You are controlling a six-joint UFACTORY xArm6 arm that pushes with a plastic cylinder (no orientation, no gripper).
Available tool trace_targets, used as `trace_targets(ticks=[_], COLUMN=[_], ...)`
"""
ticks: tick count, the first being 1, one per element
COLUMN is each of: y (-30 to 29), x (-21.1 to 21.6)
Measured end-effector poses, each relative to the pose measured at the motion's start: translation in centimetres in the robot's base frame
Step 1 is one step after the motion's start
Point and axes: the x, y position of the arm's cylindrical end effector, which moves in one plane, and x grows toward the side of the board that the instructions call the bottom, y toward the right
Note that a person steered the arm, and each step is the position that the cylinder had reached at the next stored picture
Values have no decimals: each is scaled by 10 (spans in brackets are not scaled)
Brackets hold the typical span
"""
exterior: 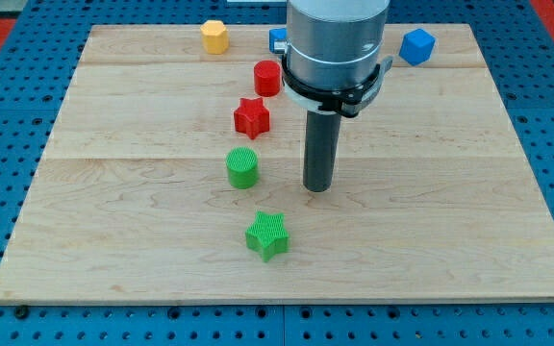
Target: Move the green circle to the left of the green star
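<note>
The green circle [242, 168] stands near the board's middle, above and slightly left of the green star [267, 235]. My tip [317, 188] rests on the board to the right of the green circle, with a clear gap between them, and above and right of the green star. The arm's grey body hangs above the rod.
A red star [251, 117] and a red circle [266, 78] lie above the green circle. A yellow hexagon [214, 37] is at the top left. A blue block [416, 45] is at the top right; another blue block [277, 39] is partly hidden behind the arm.
</note>
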Motion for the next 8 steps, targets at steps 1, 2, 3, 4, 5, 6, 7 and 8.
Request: trace_targets(ticks=[1, 2, 3, 4, 5, 6, 7, 8], y=[0, 1, 1, -2, -10, -17, -59, -108], x=[0, 0, 2, 1, -4, -50, -51, -36])
